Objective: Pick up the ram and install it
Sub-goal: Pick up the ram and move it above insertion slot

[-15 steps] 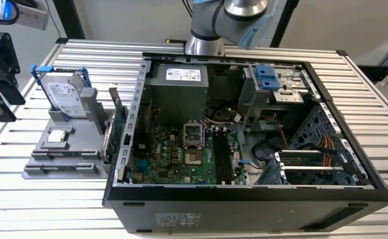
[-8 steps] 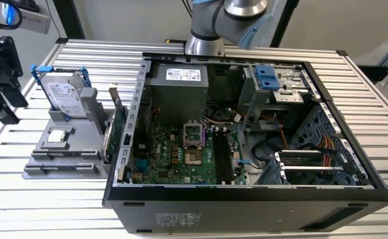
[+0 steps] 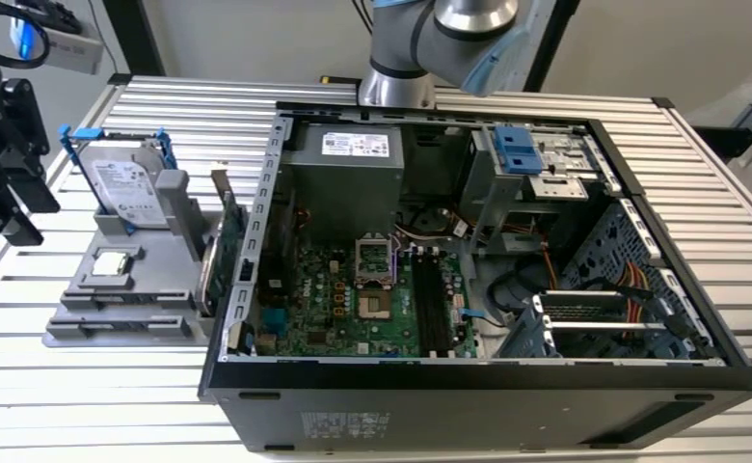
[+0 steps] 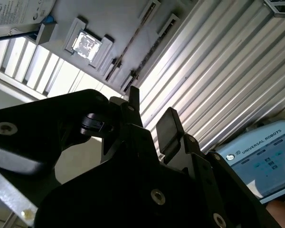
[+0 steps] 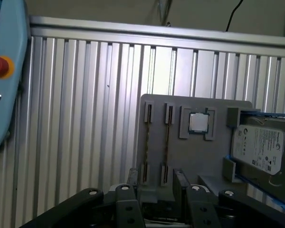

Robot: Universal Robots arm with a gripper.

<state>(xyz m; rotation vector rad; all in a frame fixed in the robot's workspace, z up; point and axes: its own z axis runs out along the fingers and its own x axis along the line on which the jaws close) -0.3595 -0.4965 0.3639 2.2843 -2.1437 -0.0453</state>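
Black gripper (image 5: pixel 155 176) (image 4: pixel 149 111) hard up against both wrist views: matte plates, bolt heads, fingers (image 4: pixel 167 124) apart, bare gap, nothing clamped.

Past the fingers in the first wrist view: grey moulded holder (image 5: pixel 199 156) with paired narrow slots (image 5: pixel 148 112). Ram (image 5: pixel 167 142) there as a thin dark strip on edge, in the slot beside the square processor (image 5: pixel 198 122); colour and chips not readable at this angle. Pale blue pendant (image 5: pixel 4 71) with red button nearby.

Exterior view, from its left:
- Same holder on ribbed aluminium table (image 3: pixel 94 405).
- Silver hard drive (image 3: pixel 129 188) with blue rails upright at the far end, processor flat mid-holder.
- Green card (image 3: pixel 230 253) on edge just beside the case wall.
- Open black case (image 3: pixel 479 381) on its side. Inside: grey power supply (image 3: pixel 344 164) box, green motherboard (image 3: pixel 337 309) with silver socket frame (image 3: pixel 376 260) and long black slots (image 3: pixel 430 299), orange and yellow cables (image 3: pixel 633 289) toward the exterior view's right.
- Silver-and-blue arm (image 3: pixel 441 39) joint above the case's far wall.
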